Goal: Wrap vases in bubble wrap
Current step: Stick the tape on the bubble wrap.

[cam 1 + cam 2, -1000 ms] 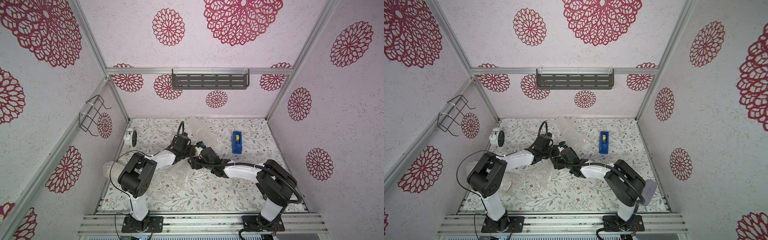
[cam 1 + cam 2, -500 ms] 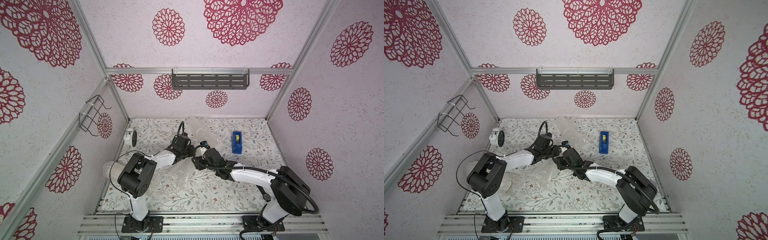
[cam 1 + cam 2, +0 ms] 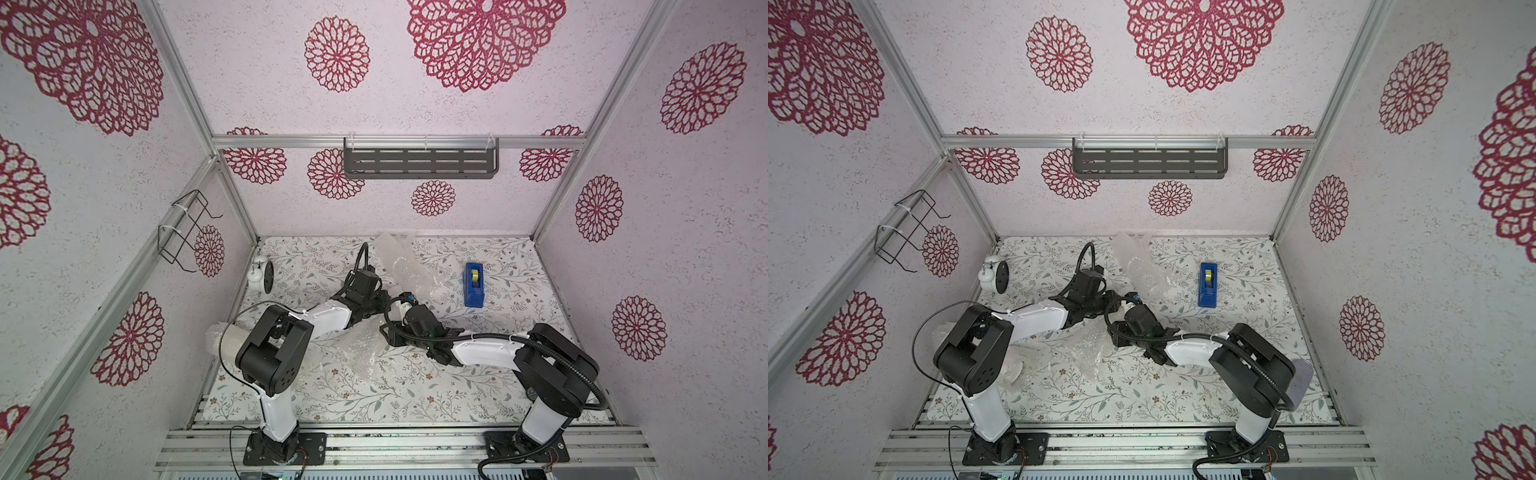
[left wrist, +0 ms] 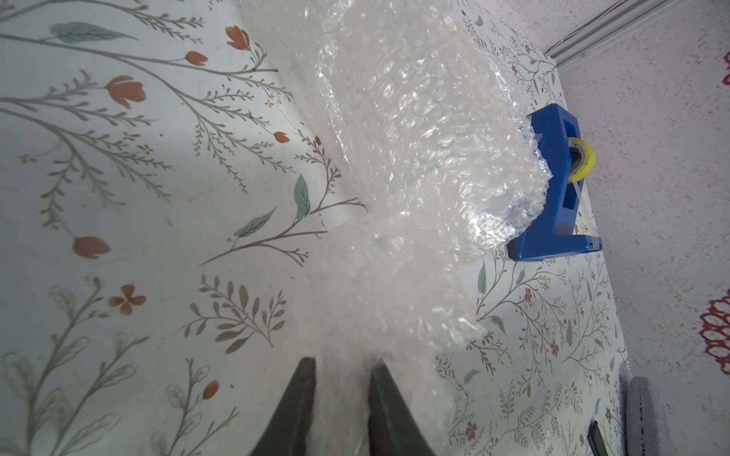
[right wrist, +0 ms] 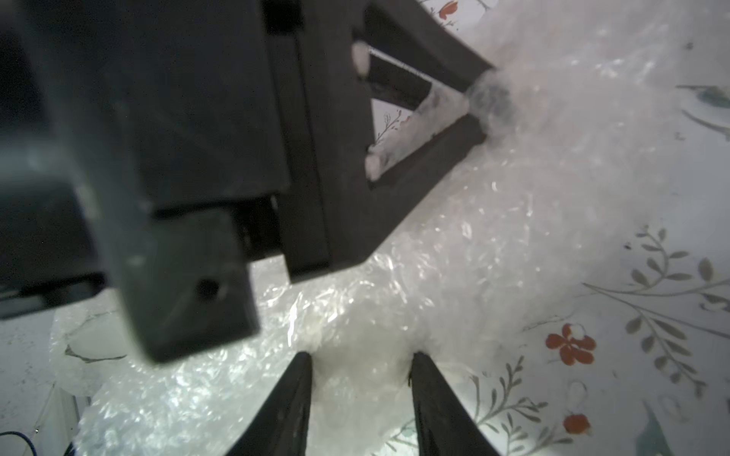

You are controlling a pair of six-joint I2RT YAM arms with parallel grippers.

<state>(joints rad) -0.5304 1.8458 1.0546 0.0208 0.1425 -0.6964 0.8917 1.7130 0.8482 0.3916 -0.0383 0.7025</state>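
Note:
A crinkled sheet of bubble wrap [image 3: 365, 345] [image 3: 1084, 349] lies mid-table between my arms. My left gripper [image 4: 341, 365] [image 3: 386, 297] is shut on a gathered fold of it; the right wrist view shows that fold pinched between the left fingers [image 5: 470, 130]. My right gripper [image 5: 361, 361] [image 3: 388, 330] sits just in front of the left one, its jaws part shut around a bump of the same wrap. Behind them lies more of the bubble wrap. A wrapped white vase [image 3: 1013, 368] lies by the left arm's base, largely hidden.
A blue tape dispenser [image 3: 473, 284] [image 4: 553, 189] stands right of the bubble wrap. A small white alarm clock [image 3: 262, 274] sits at the back left. A grey shelf [image 3: 419, 160] hangs on the back wall, a wire basket [image 3: 183, 232] on the left wall.
The right gripper's jaws have narrowed onto the bubble wrap, and the right arm's elbow swung outward and back. The left arm has kept still with its fold.

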